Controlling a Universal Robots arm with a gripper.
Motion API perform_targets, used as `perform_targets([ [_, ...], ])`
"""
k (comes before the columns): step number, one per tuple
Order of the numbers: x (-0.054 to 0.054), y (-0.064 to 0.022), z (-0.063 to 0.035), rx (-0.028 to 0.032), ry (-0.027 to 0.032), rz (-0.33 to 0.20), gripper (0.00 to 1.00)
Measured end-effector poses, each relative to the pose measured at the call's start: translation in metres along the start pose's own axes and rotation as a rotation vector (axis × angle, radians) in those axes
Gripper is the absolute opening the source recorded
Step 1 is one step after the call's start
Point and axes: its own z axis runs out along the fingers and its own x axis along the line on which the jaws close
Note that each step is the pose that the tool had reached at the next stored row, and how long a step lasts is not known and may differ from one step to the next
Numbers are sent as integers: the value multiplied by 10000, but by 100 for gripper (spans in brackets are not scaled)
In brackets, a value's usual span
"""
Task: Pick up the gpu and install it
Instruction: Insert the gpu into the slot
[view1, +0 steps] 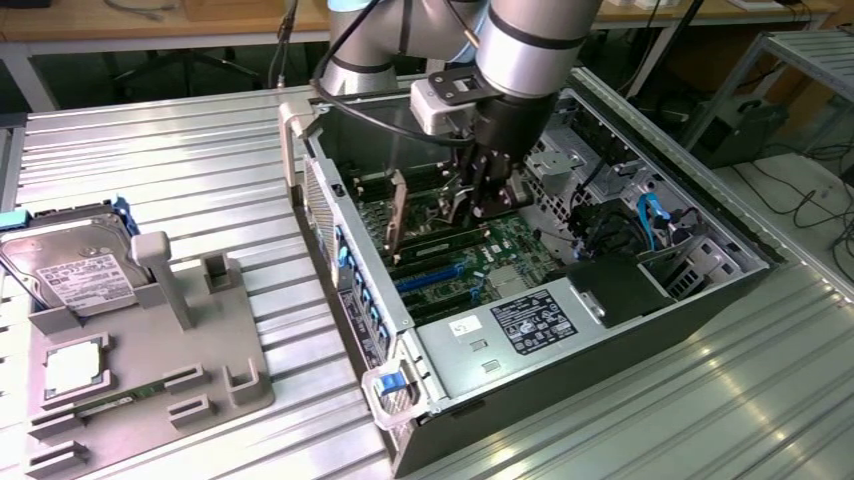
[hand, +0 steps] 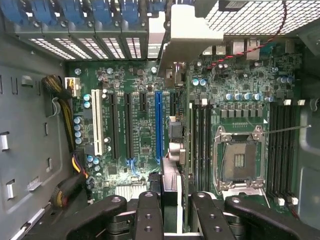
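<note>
Gpu (hand: 172, 182) in hand (hand: 171, 210) inside computer case (view1: 441, 400)

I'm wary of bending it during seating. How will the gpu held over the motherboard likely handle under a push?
The gpu is a thin card held on edge by the gripper, so it probably stays stiff along its length but could flex or tilt sideways. Its metal bracket end probably adds weight there. Exposed components look fragile.

Hidden and cut-off parts

The thin dark circuit card (hand: 172, 187) runs edge-on beneath the black gripper fingers (hand: 148, 215), its face probably unreadable.
</note>
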Motion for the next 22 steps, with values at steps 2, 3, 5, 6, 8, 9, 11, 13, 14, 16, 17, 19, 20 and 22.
perform_targets([
  [2, 1, 24, 12, -5, -3, -7, 28],
  [3, 1, 34, 18, -10, -2, -7, 28],
  [5, 3, 39, 36, -17, -3, -9, 28],
  [6, 5, 40, 46, -20, -2, -8, 28],
  [8, 12, 41, 66, -26, 4, -6, 28],
  [9, 14, 41, 76, -28, 9, -6, 28],
  [11, 17, 51, 93, -34, 18, -7, 28],
  [13, 19, 100, 105, -36, 19, -7, 28],
  [14, 19, 119, 115, -38, 18, -7, 28],
  [16, 24, 127, 134, -45, 18, -7, 28],
  [17, 33, 128, 144, -47, 19, -7, 28],
  [19, 46, 129, 169, -55, 19, -6, 28],
  [20, 52, 129, 177, -60, 21, -6, 28],
  [22, 59, 130, 201, -72, 18, -4, 28],
])
